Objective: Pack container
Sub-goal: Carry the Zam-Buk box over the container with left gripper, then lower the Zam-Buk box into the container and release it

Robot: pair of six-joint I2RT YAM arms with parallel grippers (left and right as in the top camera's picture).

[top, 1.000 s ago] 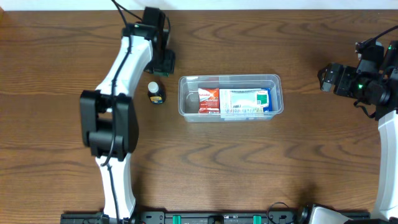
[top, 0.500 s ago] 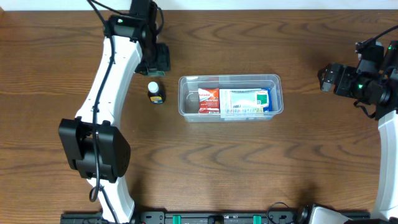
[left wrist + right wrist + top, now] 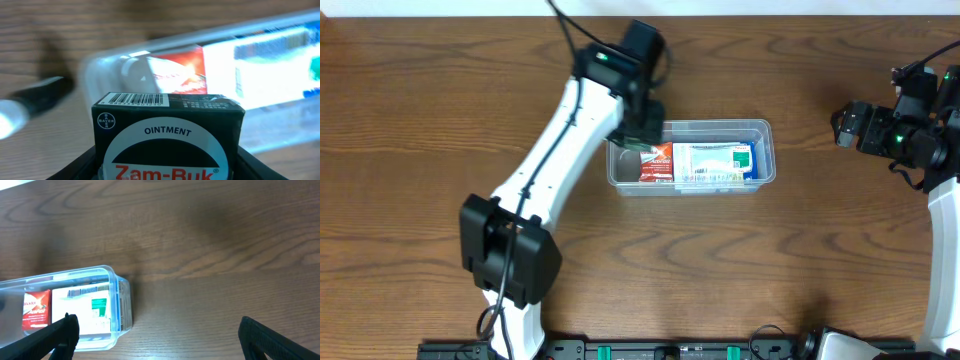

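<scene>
The container point(image 3: 765, 150) is a clear plastic tub in the middle of the table. It holds a red-and-white box point(image 3: 658, 160) and a white, blue and green box point(image 3: 715, 162). My left gripper point(image 3: 642, 128) is over the tub's left end, shut on a dark Zam-Buk ointment box point(image 3: 167, 125) that fills the lower left wrist view. Behind it, blurred, are the tub's wall point(image 3: 97, 65) and the red box point(image 3: 187, 70). My right gripper point(image 3: 842, 125) is open and empty at the far right. In its view point(image 3: 162, 340) it faces the tub's end point(image 3: 122, 300).
A blurred black-and-white object point(image 3: 30, 102) lies on the wood left of the tub in the left wrist view. In the overhead view my left arm point(image 3: 560, 150) crosses the table left of the tub and covers that spot. Bare wood point(image 3: 810, 220) lies between the tub and the right arm.
My left arm has swung right, from beside the small bottle left of the tub to over the tub's left end. The bottle no longer shows in the overhead view. The right arm has not moved.
</scene>
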